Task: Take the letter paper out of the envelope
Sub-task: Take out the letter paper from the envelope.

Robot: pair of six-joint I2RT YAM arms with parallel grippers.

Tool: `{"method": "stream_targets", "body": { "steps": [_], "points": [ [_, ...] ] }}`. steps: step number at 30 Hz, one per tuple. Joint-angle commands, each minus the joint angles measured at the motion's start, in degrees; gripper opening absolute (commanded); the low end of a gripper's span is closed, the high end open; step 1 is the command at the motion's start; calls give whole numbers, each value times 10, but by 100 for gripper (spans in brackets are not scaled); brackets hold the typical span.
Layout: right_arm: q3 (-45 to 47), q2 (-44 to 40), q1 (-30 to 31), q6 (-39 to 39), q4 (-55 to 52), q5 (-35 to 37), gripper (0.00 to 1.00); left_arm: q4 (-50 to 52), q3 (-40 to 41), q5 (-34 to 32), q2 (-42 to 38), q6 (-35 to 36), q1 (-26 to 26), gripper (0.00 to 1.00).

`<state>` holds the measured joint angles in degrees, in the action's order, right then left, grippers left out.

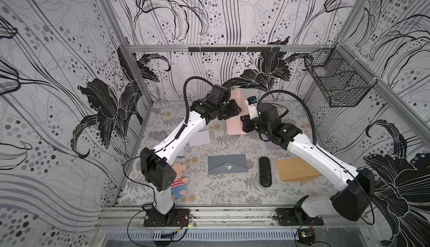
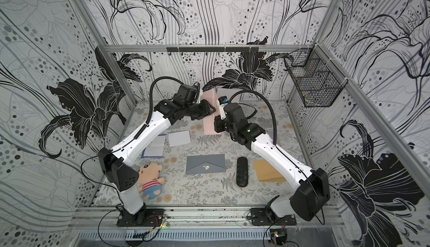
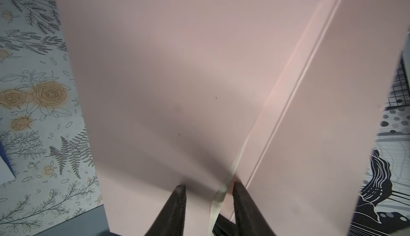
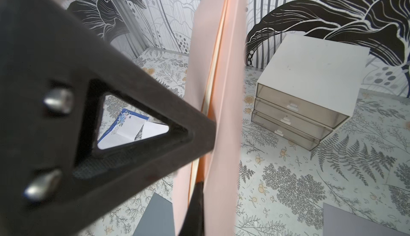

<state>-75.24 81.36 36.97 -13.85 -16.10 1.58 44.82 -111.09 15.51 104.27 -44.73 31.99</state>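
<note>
Left wrist view: we see the left gripper [image 3: 208, 185], jaws apart, straddling the cream edge of the letter paper [image 3: 224, 188], which peeks from the pink envelope [image 3: 177, 57]. In both top views the right gripper [image 1: 243, 123] clamps the envelope, lifted above the table [image 1: 232, 187].

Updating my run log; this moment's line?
right claw: shut on pink paper envelope; left claw: open astride cream letter paper; extraction: pending

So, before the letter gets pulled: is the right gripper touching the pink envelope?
Touching. The right wrist view shows the right gripper shut on the pink envelope, one finger's tip pressed against its outer face with no gap.
</note>
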Motion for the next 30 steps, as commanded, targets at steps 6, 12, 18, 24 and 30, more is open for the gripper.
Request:
{"method": "stream_targets", "body": {
  "steps": [6,12,18,24,30],
  "points": [
    [7,-26,10,7,7,-15,0,11,-25,-20,18,20,4,24],
    [7,-28,11,4,6,-15,0,15,-23,-14,20,21,3,19],
    [8,-25,12,-1,5,-15,0,19,-22,-14,17,22,4,10],
    [13,-27,11,0,3,-9,0,22,-21,-13,14,24,4,0],
    [3,-19,10,1,-20,0,0,23,-22,-13,8,23,5,0]
  ]
}}
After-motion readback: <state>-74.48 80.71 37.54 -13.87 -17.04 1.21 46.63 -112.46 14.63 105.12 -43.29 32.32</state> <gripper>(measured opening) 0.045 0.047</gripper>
